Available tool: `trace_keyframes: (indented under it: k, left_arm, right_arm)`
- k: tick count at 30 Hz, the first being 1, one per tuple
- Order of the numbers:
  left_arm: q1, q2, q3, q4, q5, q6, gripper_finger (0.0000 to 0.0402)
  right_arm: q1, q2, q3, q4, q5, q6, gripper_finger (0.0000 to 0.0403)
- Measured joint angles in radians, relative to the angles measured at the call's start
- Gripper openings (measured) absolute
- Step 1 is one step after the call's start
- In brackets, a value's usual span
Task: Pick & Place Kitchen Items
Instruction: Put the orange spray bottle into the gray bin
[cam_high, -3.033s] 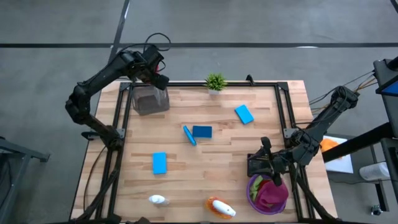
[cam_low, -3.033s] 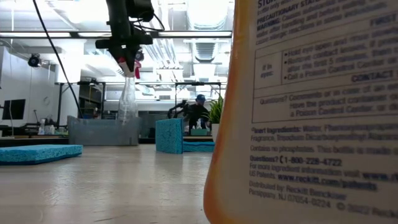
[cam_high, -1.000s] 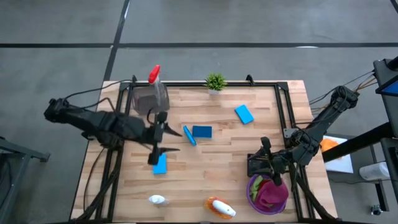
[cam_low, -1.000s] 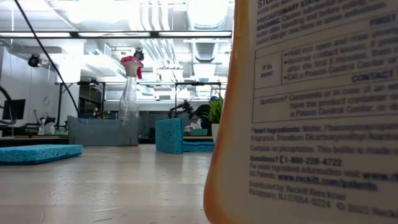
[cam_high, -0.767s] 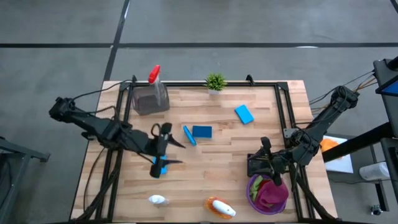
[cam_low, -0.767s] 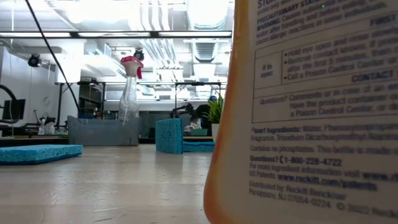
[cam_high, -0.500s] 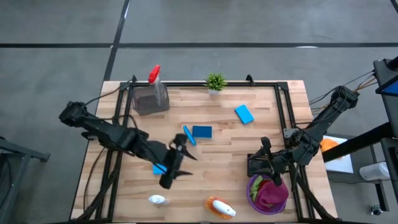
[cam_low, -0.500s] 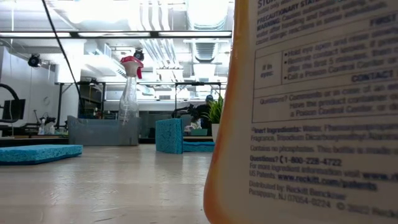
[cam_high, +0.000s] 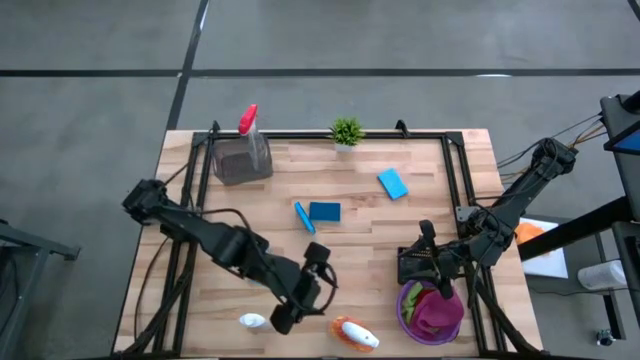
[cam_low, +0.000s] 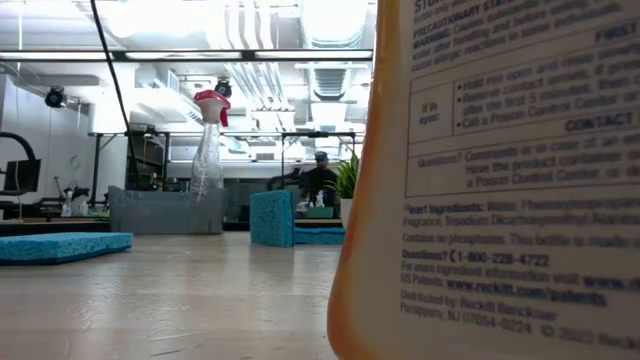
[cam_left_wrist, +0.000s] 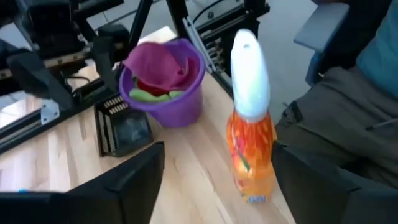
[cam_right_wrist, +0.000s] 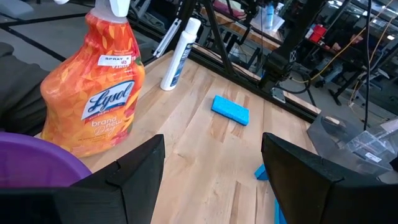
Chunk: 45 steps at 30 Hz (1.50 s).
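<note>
Item in hand: orange spray bottle (cam_high: 355, 334), standing at the table's six o'clock edge, white cap up, between the white spray bottle (cam_high: 253, 321) standing at its nine o'clock and the purple bucket (cam_left_wrist: 186, 102) at its three o'clock.

Handling, as I judge it: rigid plastic body, glossy label, likely slick; weight depends on fill, which I cannot read. Tall and narrow-footed, so it should tip easily if nudged at the cap. I would take it across the waist of the orange body, below the white cap (cam_left_wrist: 247, 74), where the walls run closest to parallel; the cap tapers and looks a poor purchase.

Left gripper (cam_high: 308, 283): just at the bottle's ten o'clock, fingers spread wide with nothing between them; the wrist view puts the bottle ahead of the gap, not yet inside it.

Right gripper (cam_high: 432, 262): parked at twelve o'clock of the bucket, fingers apart, holding nothing.

Other stock: bucket holds magenta and green cloths (cam_left_wrist: 163, 65); blue sponges (cam_high: 325, 211) lie mid-table; red-topped clear bottle (cam_high: 246, 119) sits in the grey bin (cam_high: 240, 161) at the table's eleven o'clock.
</note>
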Motion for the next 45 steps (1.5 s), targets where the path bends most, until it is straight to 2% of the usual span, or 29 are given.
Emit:
trace_keyframes:
  k: [6,11,21,30,38,45]
  left_arm:
    - [-0.008,0.04,0.073,-0.004,0.049,0.005,0.0356]
    - [-0.008,0.041,0.089,0.02,0.072,0.008,0.0378]
    - [-0.008,0.084,0.09,0.109,0.173,-0.001,0.0379]
    - [0.003,0.148,0.097,0.199,0.192,0.0,0.0379]
    - [0.029,0.188,0.097,0.21,0.205,-0.013,0.0378]
    - [0.04,0.189,0.097,0.243,0.273,-0.031,0.034]
  right_arm:
    - [0.0,0.0,0.0,0.0,0.0,0.002,0.0265]
    - [0.0,0.0,0.0,-0.004,0.0,0.002,0.0265]
    - [0.0,0.0,0.0,-0.003,0.0,0.002,0.0265]
    - [0.0,0.0,0.001,-0.003,0.0,0.002,0.0265]
    - [0.0,0.0,0.002,-0.003,0.0,0.006,0.0265]
    - [0.0,0.0,0.002,-0.004,0.0,0.006,0.0265]
